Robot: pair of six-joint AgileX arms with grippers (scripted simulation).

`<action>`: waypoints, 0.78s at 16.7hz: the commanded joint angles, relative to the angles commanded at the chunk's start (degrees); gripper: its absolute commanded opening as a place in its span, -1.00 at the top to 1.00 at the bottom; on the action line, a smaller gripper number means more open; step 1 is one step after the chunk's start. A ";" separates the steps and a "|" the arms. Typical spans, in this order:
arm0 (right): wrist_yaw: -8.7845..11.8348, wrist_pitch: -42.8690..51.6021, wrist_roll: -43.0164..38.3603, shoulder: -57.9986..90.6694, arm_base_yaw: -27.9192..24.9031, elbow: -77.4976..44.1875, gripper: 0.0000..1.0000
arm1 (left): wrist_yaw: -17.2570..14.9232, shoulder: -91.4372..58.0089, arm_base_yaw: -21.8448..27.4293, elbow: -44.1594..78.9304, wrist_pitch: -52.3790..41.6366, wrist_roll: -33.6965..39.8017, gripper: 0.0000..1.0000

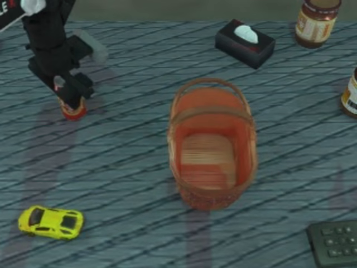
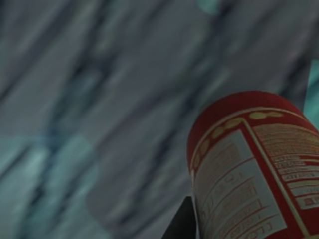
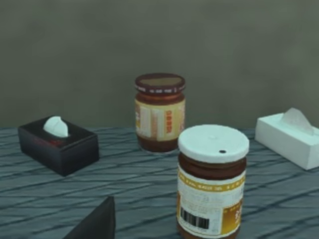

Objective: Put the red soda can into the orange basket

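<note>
1. Looking down, the top view showed the whole table [image 1: 139, 167]: the orange basket [image 1: 212, 151] near the middle, a yellow toy car [image 1: 51, 221] at the lower left, a black tissue box [image 1: 245, 42] at the far side, two jars at the right edge and a dark keypad [image 1: 334, 243] in the lower right corner.
2. Only the right wrist view showed a white tissue box [image 3: 289, 137], beside a white-lidded jar [image 3: 212, 181] and a brown-lidded jar [image 3: 159, 112]; the right arm itself did not appear from above.
3. Only the left wrist view showed the label of the red soda can [image 2: 254, 169]: cream panels with gold ovals and fine print on a red body.
4. From above, the can was mostly covered, a red rim showing under the left gripper [image 1: 71, 95] at the table's left, well apart from the basket.
5. The left gripper sat directly over the can, one dark finger [image 2: 182, 221] just beside its wall; whether it was clamped on the can, I cannot tell.
</note>
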State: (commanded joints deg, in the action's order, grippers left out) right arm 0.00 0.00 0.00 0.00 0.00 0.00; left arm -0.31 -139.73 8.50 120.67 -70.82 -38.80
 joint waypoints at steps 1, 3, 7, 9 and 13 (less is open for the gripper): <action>0.00 0.00 0.00 0.00 0.00 0.00 -1.00 | 0.00 0.00 0.00 0.00 0.00 0.00 1.00; 0.00 0.00 0.00 0.00 0.00 0.00 -1.00 | 0.00 0.00 0.00 0.00 0.00 0.00 1.00; 0.00 0.00 0.00 0.00 0.00 0.00 -1.00 | 0.00 0.00 0.00 0.00 0.00 0.00 1.00; 0.00 0.00 0.00 0.00 0.00 0.00 -1.00 | 0.02 0.03 0.15 0.00 0.00 -0.08 1.00; 0.00 0.00 0.00 0.00 0.00 0.00 -1.00 | -4.30 0.65 0.85 -3.07 5.85 2.04 1.00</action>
State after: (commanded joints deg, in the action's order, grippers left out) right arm 0.00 0.00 0.00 0.00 0.00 0.00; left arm -4.61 -139.08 9.35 117.60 -64.98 -36.77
